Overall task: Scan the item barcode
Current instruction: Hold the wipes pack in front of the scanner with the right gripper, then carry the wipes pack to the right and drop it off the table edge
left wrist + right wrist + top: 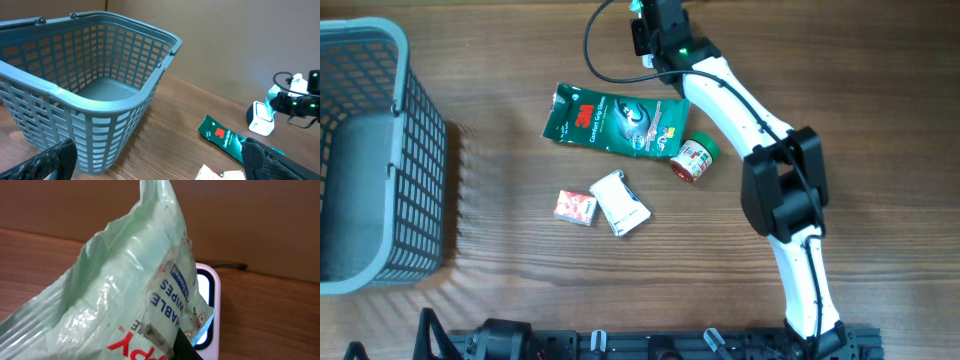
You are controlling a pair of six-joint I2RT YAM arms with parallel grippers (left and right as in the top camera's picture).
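A pale green pack of wipes (115, 295) fills the right wrist view, label side towards the camera. My right gripper (172, 350) is shut on it, with one black finger (186, 347) showing at the pack's lower edge. Just behind the pack stands the white scanner (211, 287) with its window lit blue. From the left wrist view the scanner (260, 119) sits at the table's far side, with my right gripper (295, 100) right beside it. In the overhead view the right gripper (660, 30) is at the table's far edge. My left gripper (160, 167) is open and holds nothing.
A grey-blue basket (420, 170) stands at the left, its wall (90, 90) close to my left gripper. Mid-table lie a dark green 3M packet (615, 120), a small red and green can (695, 158), a white box (620, 203) and a small red-white box (576, 206).
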